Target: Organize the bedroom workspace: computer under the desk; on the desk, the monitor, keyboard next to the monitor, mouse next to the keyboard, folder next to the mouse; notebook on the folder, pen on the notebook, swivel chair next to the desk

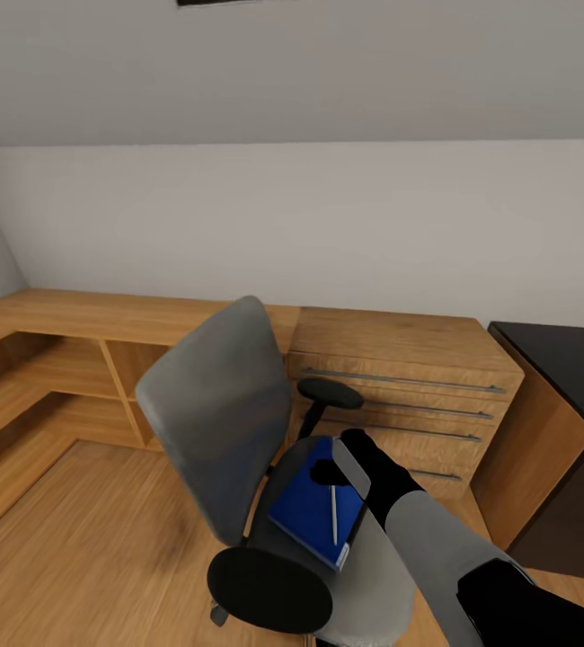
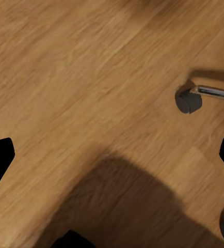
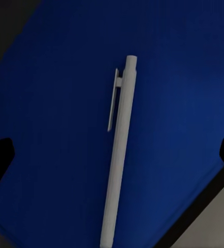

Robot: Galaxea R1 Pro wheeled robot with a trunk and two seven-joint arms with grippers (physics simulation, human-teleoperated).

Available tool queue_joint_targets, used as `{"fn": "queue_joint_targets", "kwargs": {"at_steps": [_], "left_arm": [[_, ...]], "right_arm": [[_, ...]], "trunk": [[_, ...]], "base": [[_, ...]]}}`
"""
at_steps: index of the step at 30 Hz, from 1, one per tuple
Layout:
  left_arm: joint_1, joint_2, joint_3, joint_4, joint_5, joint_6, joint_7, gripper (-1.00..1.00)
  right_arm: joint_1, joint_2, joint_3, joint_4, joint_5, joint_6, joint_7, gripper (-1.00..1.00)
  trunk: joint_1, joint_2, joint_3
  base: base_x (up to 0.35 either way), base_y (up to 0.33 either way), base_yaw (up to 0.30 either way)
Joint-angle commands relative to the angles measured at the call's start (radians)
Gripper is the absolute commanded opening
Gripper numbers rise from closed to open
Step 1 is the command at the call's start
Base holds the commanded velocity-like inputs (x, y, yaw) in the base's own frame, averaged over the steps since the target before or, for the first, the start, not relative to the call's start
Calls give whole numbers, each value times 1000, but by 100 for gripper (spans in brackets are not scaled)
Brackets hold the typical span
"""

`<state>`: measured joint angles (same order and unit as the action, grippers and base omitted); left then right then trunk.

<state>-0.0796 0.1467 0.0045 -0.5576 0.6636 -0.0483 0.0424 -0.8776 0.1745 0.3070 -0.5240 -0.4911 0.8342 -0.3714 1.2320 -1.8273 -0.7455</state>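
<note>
The swivel chair stands on the wood floor, its grey back to the left of the seat. On its seat lies the blue folder, and a white pen rests on top of it. My right gripper hovers just above the folder, open. Seen from the right wrist, the pen lies lengthwise on the folder, with my right gripper spread wide on either side of it and nothing held. My left gripper hangs open over bare floor near a chair castor. The black desk is at the right.
An oak drawer unit stands behind the chair, against the wall. Low oak shelving runs along the left. The chair's black armrests stick out near my right arm. Open wood floor lies at the left front.
</note>
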Motion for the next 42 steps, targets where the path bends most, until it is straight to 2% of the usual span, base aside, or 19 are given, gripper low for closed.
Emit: {"fn": "queue_joint_targets", "kwargs": {"at_steps": [1,13,30,38,42], "left_arm": [[0,0,-3,-1,8,-4,4,100],[0,1,-3,-1,8,-17,4,100],[0,2,-3,-1,8,-18,4,100],[0,2,-3,-1,8,-19,4,100],[0,2,-3,-1,8,-18,4,100]], "right_arm": [[-1,0,3,-1,-9,2,-9,100],[-1,0,3,-1,-9,2,-11,100],[-1,0,3,-1,-9,2,-10,100],[-1,0,3,-1,-10,2,-9,100],[-1,0,3,-1,-10,2,-9,100]], "trunk": [[4,-8,-4],[50,-92,-42],[50,-92,-42],[80,-148,-67],[80,-148,-67]], "base": [[0,0,0],[0,0,0],[0,0,0],[0,0,0],[0,0,0]]}}
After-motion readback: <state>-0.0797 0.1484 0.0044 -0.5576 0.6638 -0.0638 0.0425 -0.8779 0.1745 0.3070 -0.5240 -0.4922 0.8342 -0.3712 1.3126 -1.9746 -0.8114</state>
